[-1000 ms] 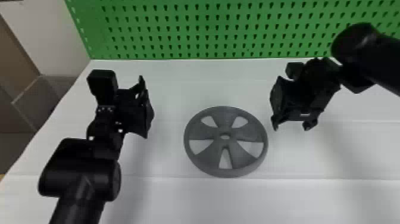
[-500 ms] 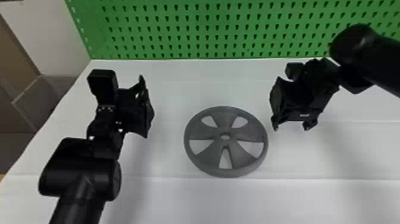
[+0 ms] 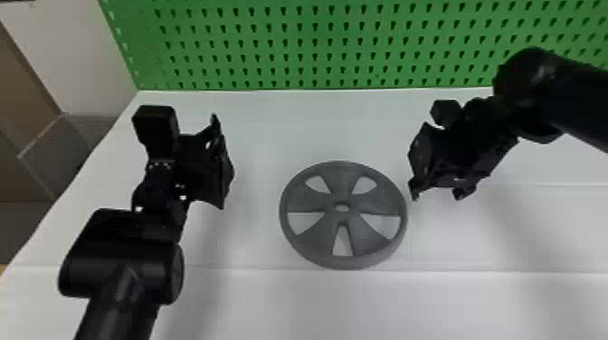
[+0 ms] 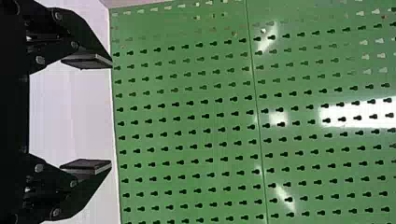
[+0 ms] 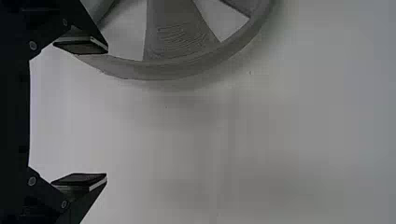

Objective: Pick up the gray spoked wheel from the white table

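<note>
"Finding the gray spoked wheel [image 3: 342, 183] all right?"

"Lying flat on the white table [image 3: 294, 307], between both grippers, nearer the right one in the head view."

"Happy with the right gripper [image 5: 107, 112]?"

"Spread wide, holding nothing, near the rim. Overlapping that rim with one finger in the right wrist view; hard to be sure about contact."

"And with the left gripper [image 4: 111, 113]?"

"Parted too, and empty, well apart from the wheel. Facing the green pegboard [image 4: 187, 140]."

"Expecting trouble?"

"Liable to jam a finger on top of the rim, by coming down without straddling it. Likely to skid the wheel over the smooth table, too, if pushing in sideways. Might even let it tilt or twist free, from lifting so broad a disc by one edge."

"Noticing much about the make?"

"Matte gray, probably printed plastic, judging by fine curved ridges on a spoke. Round, shallow, cut with five wedge-like openings around a small hub hole. Rather slick under flat pads [image 5: 79, 179], perhaps."

"And around it?"

"Pale and smooth underneath, faintly seamed in straight lines. Glossy behind, punched with rows of keyhole slots."

"Best to square up over the rim before closing, then."
</note>
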